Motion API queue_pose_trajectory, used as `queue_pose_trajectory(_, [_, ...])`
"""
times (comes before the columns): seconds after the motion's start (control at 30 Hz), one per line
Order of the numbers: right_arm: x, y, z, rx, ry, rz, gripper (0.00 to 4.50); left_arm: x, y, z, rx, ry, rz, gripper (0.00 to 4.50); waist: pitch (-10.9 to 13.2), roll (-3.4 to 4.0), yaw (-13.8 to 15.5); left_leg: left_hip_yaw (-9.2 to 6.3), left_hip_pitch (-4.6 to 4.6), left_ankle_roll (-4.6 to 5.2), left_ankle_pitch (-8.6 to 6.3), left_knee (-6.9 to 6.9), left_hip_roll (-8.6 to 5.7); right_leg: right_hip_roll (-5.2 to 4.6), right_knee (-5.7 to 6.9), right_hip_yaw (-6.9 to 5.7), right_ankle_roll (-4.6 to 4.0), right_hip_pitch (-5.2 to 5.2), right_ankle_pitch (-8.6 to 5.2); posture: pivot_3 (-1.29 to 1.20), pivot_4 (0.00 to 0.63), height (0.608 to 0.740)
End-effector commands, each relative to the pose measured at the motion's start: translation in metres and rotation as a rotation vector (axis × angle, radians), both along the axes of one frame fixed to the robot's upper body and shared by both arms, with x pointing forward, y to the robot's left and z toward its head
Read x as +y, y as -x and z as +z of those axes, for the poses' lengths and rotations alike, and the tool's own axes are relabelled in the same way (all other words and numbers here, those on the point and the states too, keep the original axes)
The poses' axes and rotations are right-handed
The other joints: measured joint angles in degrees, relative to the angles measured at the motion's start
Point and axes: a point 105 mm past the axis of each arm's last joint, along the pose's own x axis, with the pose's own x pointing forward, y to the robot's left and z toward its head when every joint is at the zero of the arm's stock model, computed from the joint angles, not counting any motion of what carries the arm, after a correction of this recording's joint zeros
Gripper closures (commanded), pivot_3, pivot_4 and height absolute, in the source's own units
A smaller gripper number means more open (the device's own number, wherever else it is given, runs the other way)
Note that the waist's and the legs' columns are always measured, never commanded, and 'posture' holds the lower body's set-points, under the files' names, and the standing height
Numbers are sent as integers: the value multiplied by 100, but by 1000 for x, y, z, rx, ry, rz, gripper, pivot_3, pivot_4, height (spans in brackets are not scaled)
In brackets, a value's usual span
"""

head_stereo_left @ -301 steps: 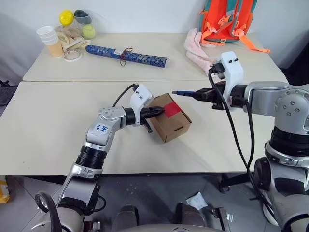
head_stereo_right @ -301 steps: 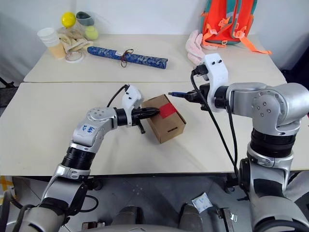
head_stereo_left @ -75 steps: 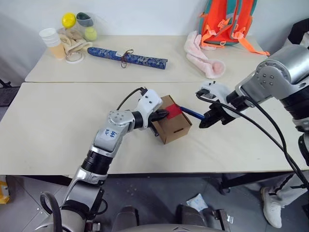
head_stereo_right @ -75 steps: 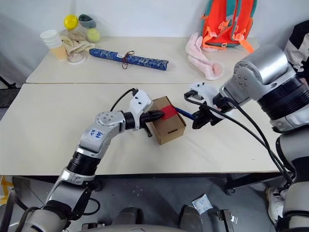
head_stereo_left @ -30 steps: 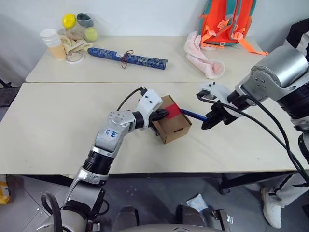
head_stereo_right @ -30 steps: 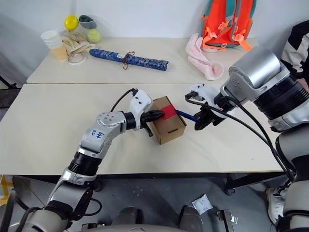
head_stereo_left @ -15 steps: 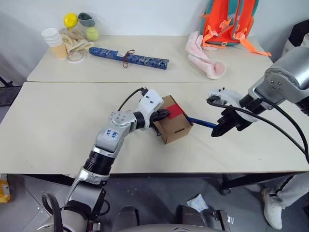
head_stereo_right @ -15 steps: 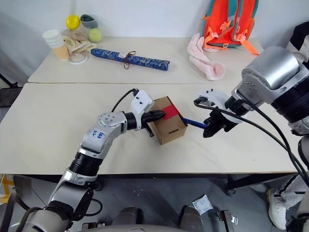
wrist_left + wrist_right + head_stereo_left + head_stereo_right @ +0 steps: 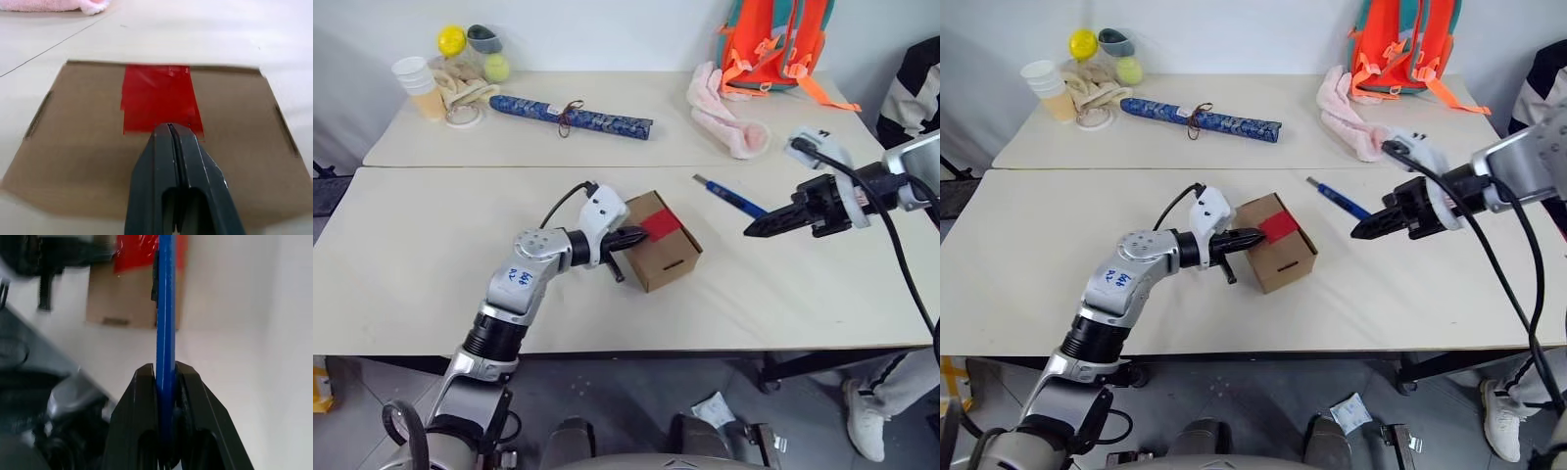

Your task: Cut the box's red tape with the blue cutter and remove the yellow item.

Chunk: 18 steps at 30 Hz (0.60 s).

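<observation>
The brown box [image 9: 664, 257] sits closed on the near table, with the red tape [image 9: 658, 227] across its lid. My left gripper [image 9: 631, 238] is shut, its tips pressed on the lid at the tape's edge [image 9: 159, 95]. My right gripper [image 9: 749, 231] hovers to the right of the box, apart from it, shut on the blue cutter [image 9: 729, 196]. The cutter sticks out toward the box, its tip short of it. In the right wrist view the cutter [image 9: 165, 308] runs between the fingers [image 9: 134, 396] toward the taped lid. The yellow item is in view.
On the far table lie a patterned blue roll [image 9: 570, 112], paper cups [image 9: 416, 83], a yellow ball [image 9: 449, 39], a pink cloth [image 9: 724, 117] and an orange backpack [image 9: 773, 44]. A person's striped sleeve [image 9: 911, 78] shows at the right edge.
My right gripper has drawn back from the box to the right, taking the blue cutter off the tape. The left gripper stays shut on the lid.
</observation>
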Motion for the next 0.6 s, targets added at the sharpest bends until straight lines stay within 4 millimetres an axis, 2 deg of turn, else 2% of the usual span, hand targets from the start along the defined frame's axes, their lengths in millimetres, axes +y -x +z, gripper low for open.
queue_pose_trajectory(0.03, [-25, -12, -5, -176, 24, -94, 4356, 13, -2, -16, 66, -3, 7, 4500, 1, -7, 27, -1, -1, 0, 0, 0, 0, 0, -2, 0, 0, 3, 0, 0, 150, 740])
queue_pose_trajectory(0.13, [-54, -30, -35, -304, 72, -189, 4356, 14, -5, 1, 24, 43, -12, 4500, 3, -16, 40, 1, -6, 3, -2, 9, 0, 0, -5, 0, 3, 4, 3, 0, 150, 740])
queue_pose_trajectory(0.3, [-102, -53, -69, -518, 209, -276, 4356, 20, -4, 21, -23, 91, -50, 4500, 5, -11, -22, 6, -7, 3, -2, 3, 0, 0, -1, 2, 5, -6, 5, 0, 150, 740])
queue_pose_trajectory(0.37, [-118, -59, -80, -548, 237, -324, 4356, 28, -2, 24, -26, 88, -51, 4500, 7, -9, -50, 9, -7, 3, -2, -2, 0, 0, -7, 1, 5, -7, 5, 0, 150, 740])
queue_pose_trajectory(0.43, [-127, -62, -89, -520, 182, -392, 4356, 38, 0, 25, -29, 85, -40, 4500, 7, -9, -106, 12, -6, 2, -1, -8, 0, 0, -14, 1, 5, -9, 5, 0, 150, 740])
queue_pose_trajectory(0.5, [-130, -61, -94, -488, 140, -403, 3637, 54, 3, 22, -30, 60, -8, 4500, 9, -7, -159, 13, -5, 2, -1, -11, 0, 0, -19, 0, 5, -8, 5, 0, 150, 740])
queue_pose_trajectory(0.53, [-130, -60, -95, -476, 132, -395, 3436, 61, 5, 21, -30, 52, 3, 4500, 11, -2, -170, 13, -5, 2, -1, -12, 0, 0, -22, -1, 5, -8, 5, 0, 150, 740])
queue_pose_trajectory(0.6, [-131, -57, -98, -483, 166, -348, 2779, 72, 10, 21, -22, 48, 22, 4500, 15, 4, -199, 13, -4, 2, -1, -11, 0, 0, -26, -1, 5, -8, 5, 0, 150, 740])
